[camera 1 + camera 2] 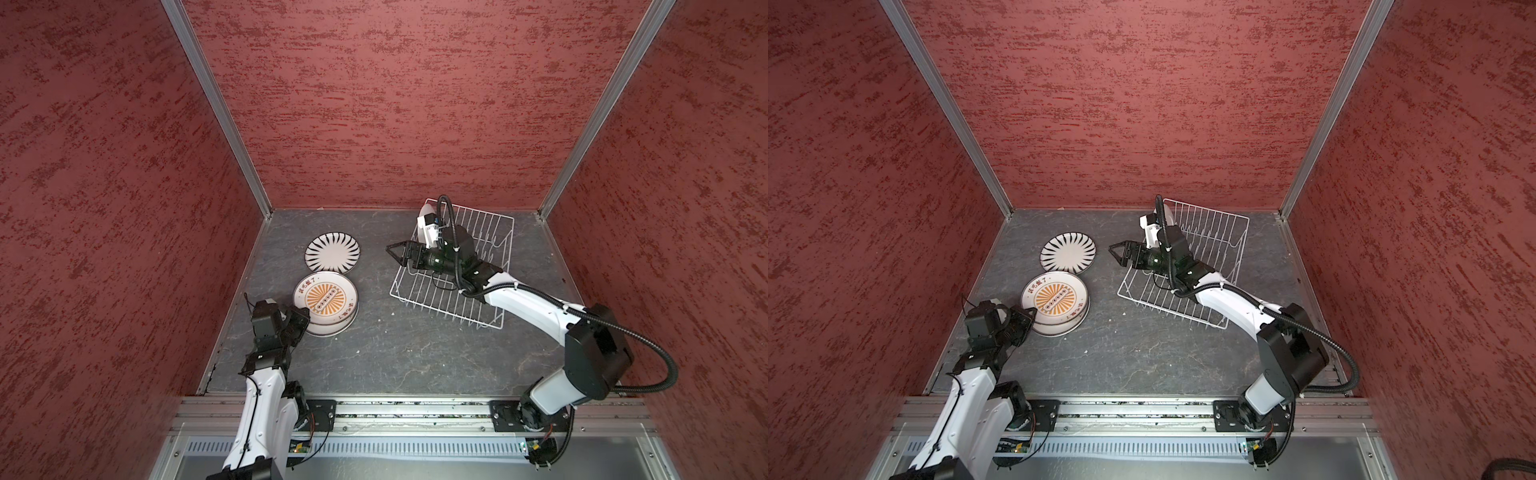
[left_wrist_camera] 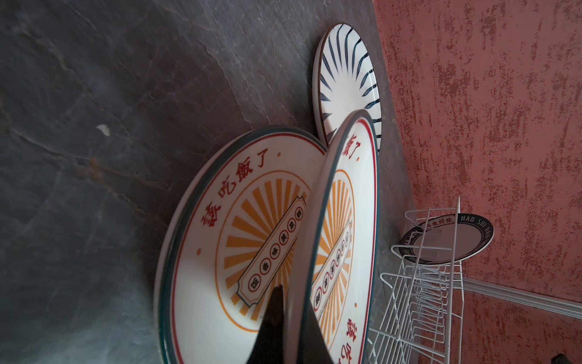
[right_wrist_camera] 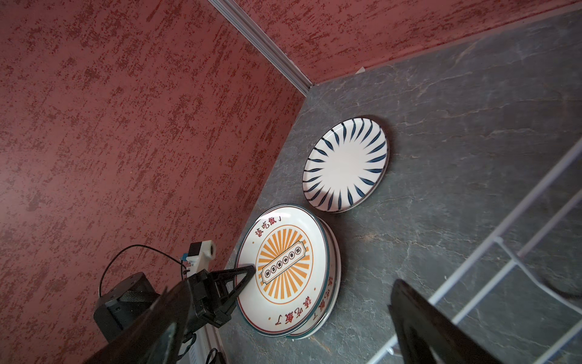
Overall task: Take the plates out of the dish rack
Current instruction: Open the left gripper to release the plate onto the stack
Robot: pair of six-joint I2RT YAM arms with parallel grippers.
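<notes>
Four plates counted. Left hand (image 1: 302, 318) is clenched on the near rim of a sunburst plate (image 1: 326, 299). The left wrist view shows one finger (image 2: 277, 315) on each side of that rim. The plate is tilted, with its gripped edge raised off a second sunburst plate (image 2: 220, 236), which lies flat, face up, on the desk (image 1: 395, 353).

Just beyond this pair a striped plate (image 1: 332, 251) lies flat on the desk, face up. Cannot tell whether anything lies under it.

The dish rack (image 1: 486, 249) sits at the far right of the desk, skewed. One lettered-rim plate (image 2: 453, 242) stands on edge at the rack's far left corner.

Right hand (image 1: 394, 255) hovers over the rack's left edge, pointing toward the striped plate. Its jaws are spread wide and nothing is in them.
</notes>
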